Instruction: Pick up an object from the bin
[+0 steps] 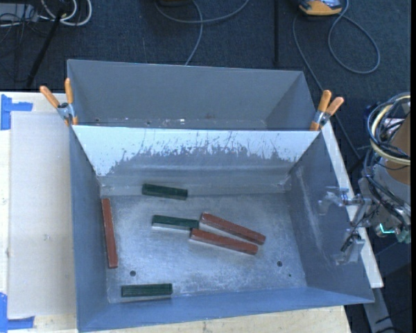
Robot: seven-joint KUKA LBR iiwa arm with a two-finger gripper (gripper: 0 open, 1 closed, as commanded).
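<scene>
We find the end effector at the 3 o'clock rim of the bin; we cannot tell whether it is open or closed. The nearest candidates are two brown bars, side by side near centre. We advise grasping one across its width.

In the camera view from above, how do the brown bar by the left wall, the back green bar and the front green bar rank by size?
1. Brown bar by the left wall: clearly the longest.
2. Front green bar and back green bar: much alike, too close to rank.
</scene>
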